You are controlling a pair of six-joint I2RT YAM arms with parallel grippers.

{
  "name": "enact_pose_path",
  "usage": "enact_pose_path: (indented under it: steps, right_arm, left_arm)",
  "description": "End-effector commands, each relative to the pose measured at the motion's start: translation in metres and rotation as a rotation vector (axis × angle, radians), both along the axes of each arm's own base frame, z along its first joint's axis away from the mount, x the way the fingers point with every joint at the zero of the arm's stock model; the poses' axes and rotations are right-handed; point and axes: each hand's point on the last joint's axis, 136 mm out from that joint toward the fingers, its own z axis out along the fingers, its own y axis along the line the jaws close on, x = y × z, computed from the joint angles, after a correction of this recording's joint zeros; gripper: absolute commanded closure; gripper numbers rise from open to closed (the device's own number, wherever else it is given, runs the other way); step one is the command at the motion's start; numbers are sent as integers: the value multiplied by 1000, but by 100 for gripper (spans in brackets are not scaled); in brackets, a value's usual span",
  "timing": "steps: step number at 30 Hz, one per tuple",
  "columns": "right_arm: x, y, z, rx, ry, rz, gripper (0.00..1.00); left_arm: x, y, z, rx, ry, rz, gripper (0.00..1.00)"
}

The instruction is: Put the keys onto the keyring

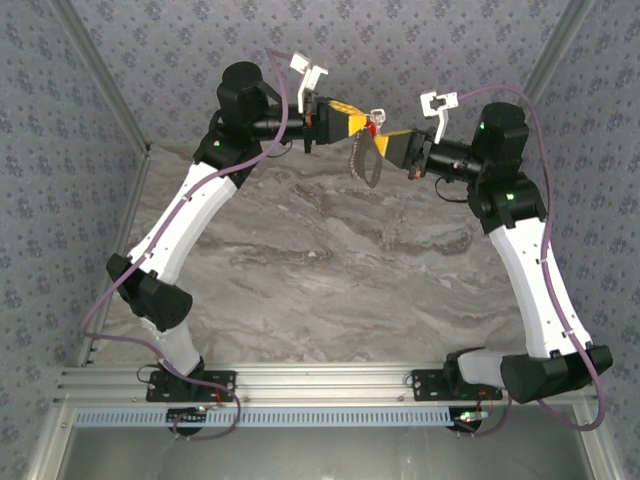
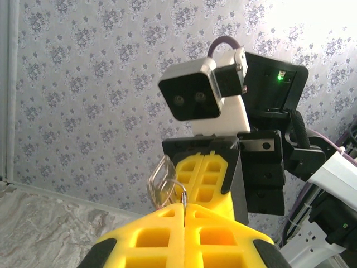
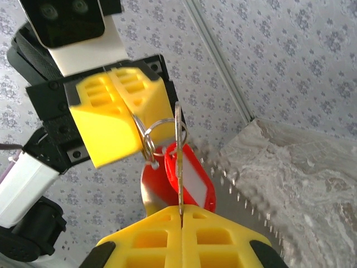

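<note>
Left gripper (image 2: 183,211): yellow fingers pressed together, pinching the keyring, up in the air!
Right gripper (image 3: 179,212): clamped too, nipping a key by its thin edge, nose to nose with the left one.
Keyring (image 3: 146,138): bright wire loop at the left gripper's fingertips, just left of the key.
Key (image 3: 179,139): metal blade standing edge-on, straight up from the right fingers.
Red tag (image 3: 192,178): dangling under the ring, just behind the blade.
Table (image 1: 300,280): grey marble, well below both grippers.
</note>
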Motion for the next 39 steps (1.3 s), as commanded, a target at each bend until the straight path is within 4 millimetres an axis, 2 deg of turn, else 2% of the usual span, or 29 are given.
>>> enact_pose_path:
  steps: [1,6,11,26,39]
  right_arm:
    - [-9,-5,1,-7,-18,-18,100]
    - [-11,-6,-1,-7,-12,-23,100]
    - [-9,-7,5,-3,-29,-28,100]
    - [0,-1,45,55,-111,5,100]
    - [3,-3,34,51,-87,-6,100]
  left_arm:
    - [-14,11,22,-33,-69,-4,100]
    - [-13,10,22,-34,-68,-5,100]
    - [-14,9,21,-34,-66,-9,100]
    - [-16,8,22,-34,-68,-13,100]
    - [-15,9,20,-31,-70,3,100]
